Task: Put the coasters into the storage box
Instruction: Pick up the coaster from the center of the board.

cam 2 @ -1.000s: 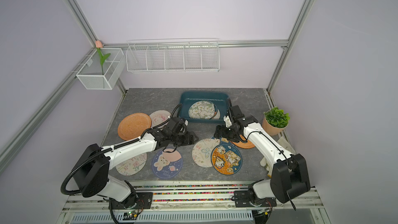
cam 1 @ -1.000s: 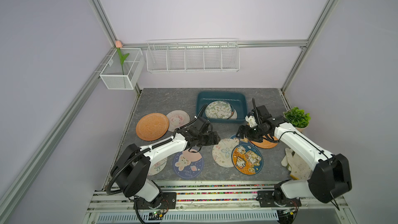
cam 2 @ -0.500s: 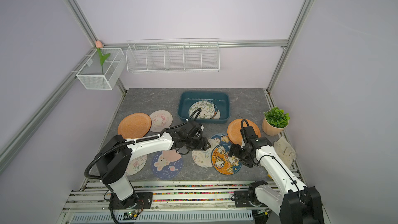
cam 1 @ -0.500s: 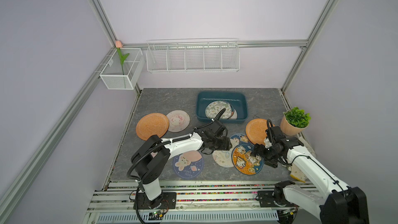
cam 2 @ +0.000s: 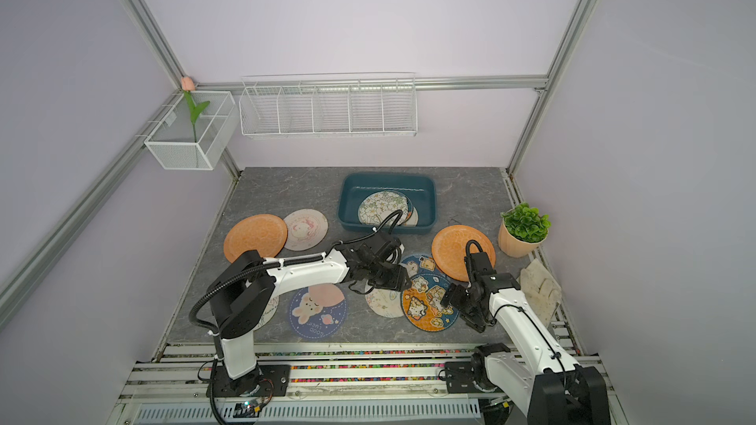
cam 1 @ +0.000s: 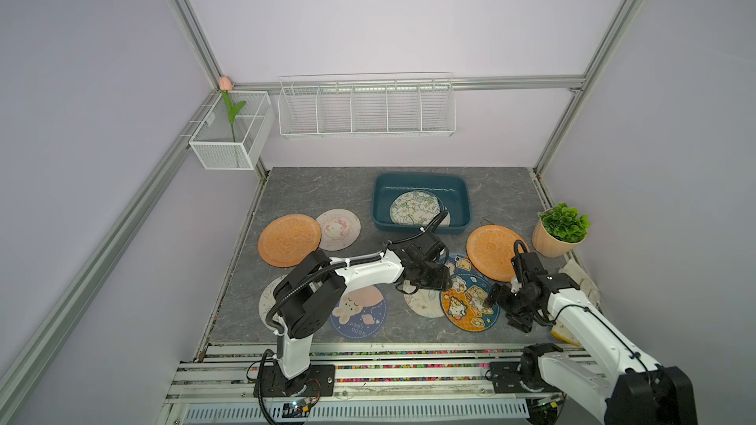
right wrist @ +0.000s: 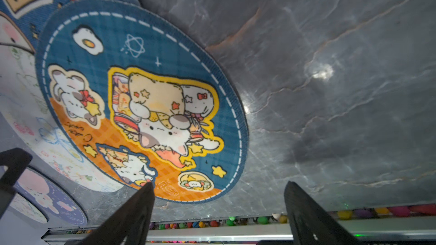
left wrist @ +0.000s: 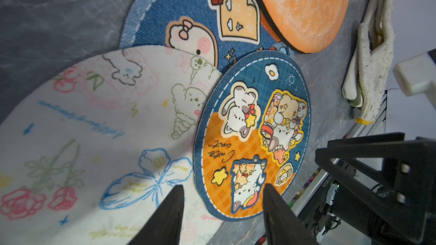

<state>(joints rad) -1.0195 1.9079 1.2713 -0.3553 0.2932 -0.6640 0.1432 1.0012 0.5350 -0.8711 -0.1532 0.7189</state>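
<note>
Fingers (left wrist: 171, 210) of the left pincer (left wrist: 223, 186) stand half parted and empty over the seam where the cat-print coaster (left wrist: 252, 137) overlaps a white flower-sketch coaster (left wrist: 94, 126); the right pincer (right wrist: 219, 183), wide and empty, straddles its opposite rim. Probably best that one pincer slips a finger under the thin rim, pinches and lifts it flat. Beyond the left pincer, the teal storage box (cam 1: 421, 177) holding a floral coaster (cam 1: 415, 208) sits on grey marbled tabletop (cam 1: 319, 194), lilac walls (cam 1: 409, 14) and a wire rack (cam 1: 366, 110) behind.
</note>
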